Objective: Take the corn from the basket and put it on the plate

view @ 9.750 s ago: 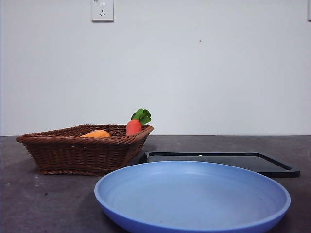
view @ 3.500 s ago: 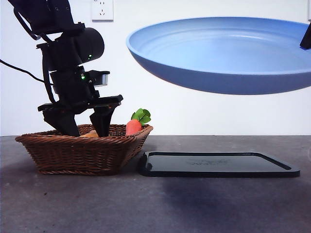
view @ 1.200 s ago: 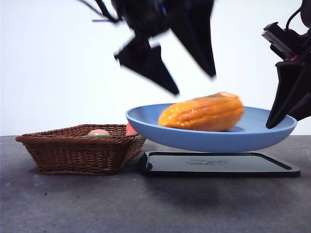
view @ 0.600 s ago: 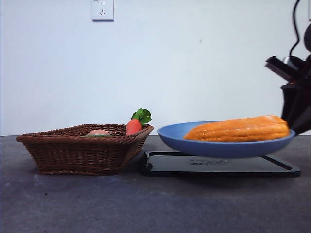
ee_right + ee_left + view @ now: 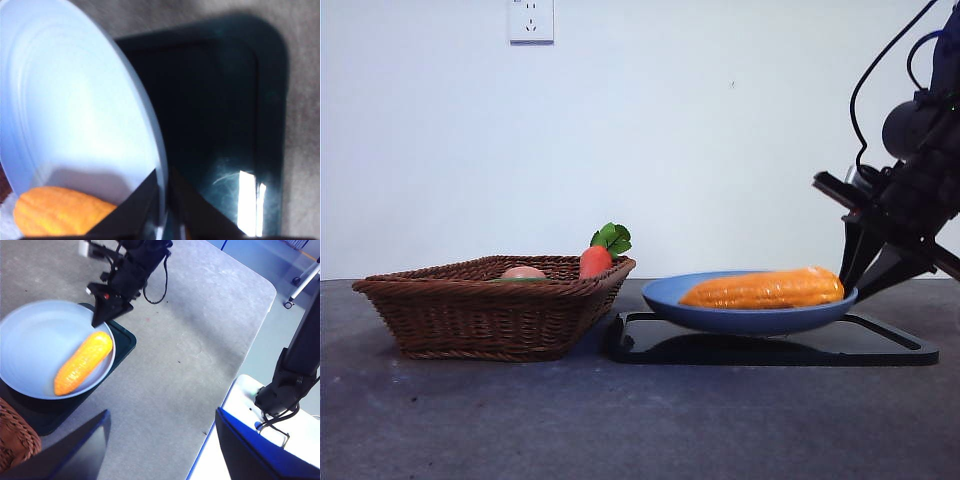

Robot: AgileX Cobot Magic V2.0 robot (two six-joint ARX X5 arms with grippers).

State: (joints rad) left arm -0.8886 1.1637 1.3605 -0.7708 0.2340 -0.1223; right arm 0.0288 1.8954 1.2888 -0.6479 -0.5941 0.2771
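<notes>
The orange-yellow corn lies lengthwise in the blue plate, which sits low over the black tray; I cannot tell whether they touch. My right gripper is shut on the plate's right rim, seen close in the right wrist view, where the right gripper pinches the plate beside the corn. My left gripper hangs open and empty high above the table, looking down on the corn, the plate and the right gripper. The brown wicker basket stands at the left.
In the basket sit a small red vegetable with green leaves and a pinkish round item. A corner of the basket shows under the left wrist. The table edge runs past the tray.
The plate with the corn has come down from mid-air to just over the black tray, carried by the right gripper. The left arm has left the front view.
</notes>
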